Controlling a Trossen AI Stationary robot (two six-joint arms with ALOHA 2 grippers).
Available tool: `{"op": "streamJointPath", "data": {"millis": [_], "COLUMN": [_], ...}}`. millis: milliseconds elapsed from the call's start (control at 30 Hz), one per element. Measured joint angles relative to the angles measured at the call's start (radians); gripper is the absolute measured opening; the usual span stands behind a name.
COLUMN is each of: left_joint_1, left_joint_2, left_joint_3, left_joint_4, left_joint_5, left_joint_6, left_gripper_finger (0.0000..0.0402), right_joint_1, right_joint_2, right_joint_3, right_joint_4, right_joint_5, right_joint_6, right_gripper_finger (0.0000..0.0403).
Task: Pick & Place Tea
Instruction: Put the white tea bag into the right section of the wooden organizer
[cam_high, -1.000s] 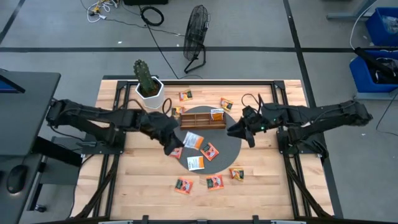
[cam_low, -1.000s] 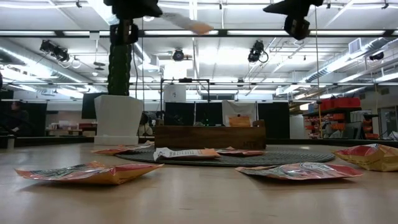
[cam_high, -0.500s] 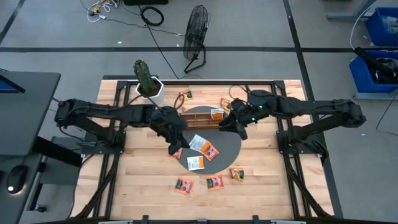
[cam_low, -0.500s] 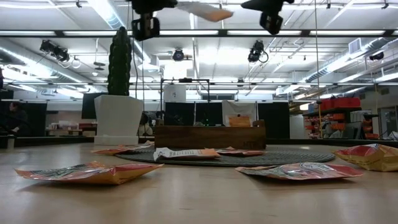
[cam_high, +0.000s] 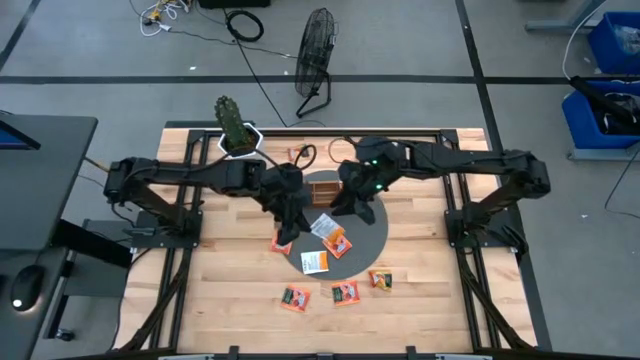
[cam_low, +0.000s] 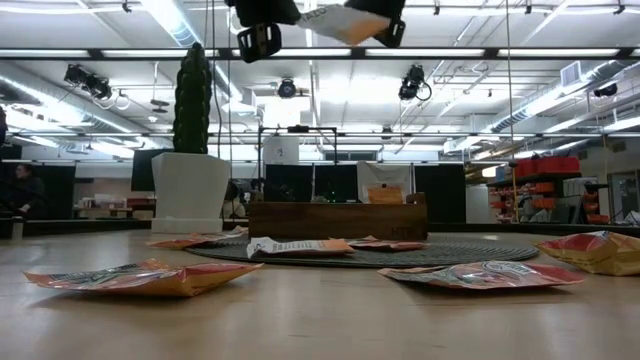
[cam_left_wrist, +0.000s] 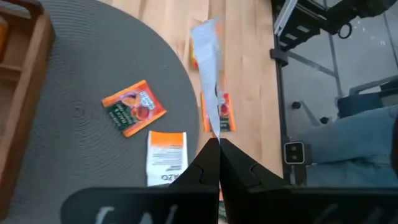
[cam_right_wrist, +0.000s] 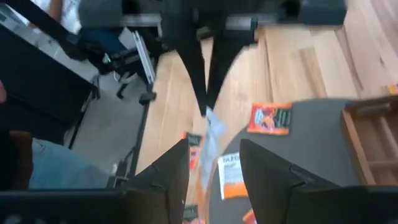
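We noted the left gripper (cam_left_wrist: 218, 144) raised above the round dark grey woven mat (cam_high: 372, 232), its fingers pinched shut on the edge of a white paper tea sachet (cam_left_wrist: 208, 74) that hung edge-on. The right gripper (cam_right_wrist: 213, 148) faced it over the same mat, fingers parted and pointing toward that sachet, still short of it. The brown wooden slotted tray (cam_high: 322, 188) sat at the mat's far edge. Other orange-red sachets (cam_high: 338, 241) lay on the mat and on the light wooden table (cam_high: 420, 300) beyond its near edge.
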Motion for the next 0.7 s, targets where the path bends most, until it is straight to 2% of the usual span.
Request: {"op": "streamJointPath", "data": {"millis": [200, 700], "left_joint_1": [0.016, 0.033], "left_joint_2": [-0.001, -0.002], "left_joint_3": [0.000, 0.000], "left_joint_4": [-0.015, -0.016], "left_joint_5": [0.000, 0.000], "left_joint_6": [0.025, 0.050], "left_gripper_finger": [0.0000, 0.0000], "right_joint_1": [0.000, 0.000], "right_joint_2": [0.079, 0.112], "right_joint_3": [0.056, 0.057], "right_joint_4": [-0.023, -0.041], "right_joint_5": [-0.002, -0.029], "right_joint_6": [-0.009, 0.002], "right_gripper_finger": [0.0149, 0.0149]}}
